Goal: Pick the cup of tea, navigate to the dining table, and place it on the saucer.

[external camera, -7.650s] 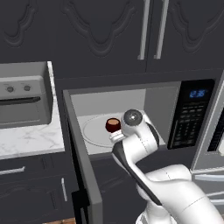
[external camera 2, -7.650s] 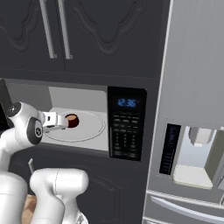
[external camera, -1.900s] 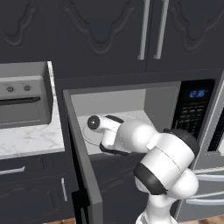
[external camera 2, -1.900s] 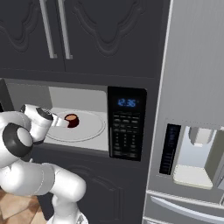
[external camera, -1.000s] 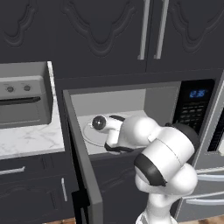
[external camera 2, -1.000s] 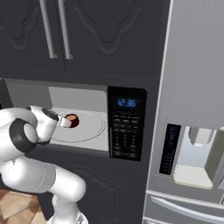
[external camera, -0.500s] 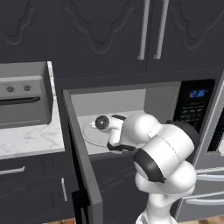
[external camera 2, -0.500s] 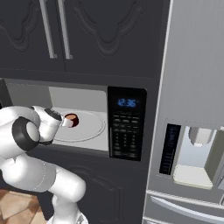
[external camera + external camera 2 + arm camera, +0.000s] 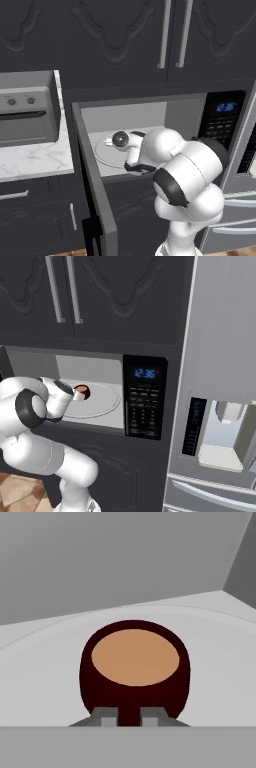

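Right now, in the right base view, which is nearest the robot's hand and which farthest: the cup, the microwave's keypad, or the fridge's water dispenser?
1. Cup: right at the gripper, on the turntable.
2. Keypad: to the right, on the microwave's front.
3. Dispenser: farthest right, in the fridge door.

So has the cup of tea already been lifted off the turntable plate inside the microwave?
No, the cup of tea stands on the pale turntable plate, with the gripper at its near side.
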Robot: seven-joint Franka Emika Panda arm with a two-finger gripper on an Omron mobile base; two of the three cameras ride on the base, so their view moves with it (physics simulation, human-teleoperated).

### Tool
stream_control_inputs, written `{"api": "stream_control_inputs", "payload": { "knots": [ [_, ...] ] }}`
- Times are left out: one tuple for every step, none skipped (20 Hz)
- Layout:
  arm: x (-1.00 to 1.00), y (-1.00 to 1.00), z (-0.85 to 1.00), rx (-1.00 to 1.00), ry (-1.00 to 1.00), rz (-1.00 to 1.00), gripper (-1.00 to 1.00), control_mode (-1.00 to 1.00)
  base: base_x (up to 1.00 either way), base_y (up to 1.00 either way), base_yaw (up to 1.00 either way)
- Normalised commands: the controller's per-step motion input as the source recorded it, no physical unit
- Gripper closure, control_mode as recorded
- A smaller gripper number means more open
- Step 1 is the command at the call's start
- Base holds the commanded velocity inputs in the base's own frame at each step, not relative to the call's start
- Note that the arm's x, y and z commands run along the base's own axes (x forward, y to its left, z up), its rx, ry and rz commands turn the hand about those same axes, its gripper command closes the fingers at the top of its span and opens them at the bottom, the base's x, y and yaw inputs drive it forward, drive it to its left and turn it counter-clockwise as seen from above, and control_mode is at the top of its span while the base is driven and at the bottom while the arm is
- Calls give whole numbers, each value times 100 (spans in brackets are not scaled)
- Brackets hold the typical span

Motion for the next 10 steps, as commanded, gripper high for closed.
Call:
{"api": "stream_control_inputs", "payload": {
  "knots": [
    [3,0,-5,1,0,3,100,-100,0,0,0],
    [5,0,-5,1,0,3,100,-100,0,0,0],
    [5,0,-6,1,0,3,100,-100,0,0,0],
    [8,0,-6,0,0,3,100,-100,0,0,0],
    [9,0,-7,0,0,3,100,-100,0,0,0],
    [10,0,-7,0,0,3,100,-100,0,0,0],
    [9,0,-6,0,0,3,100,-100,0,0,0],
    [0,0,0,0,1,0,100,-100,0,0,0],
    [0,0,0,0,0,0,100,-100,0,0,0],
    [0,0,0,0,1,0,100,-100,0,0,0]
  ]
}}
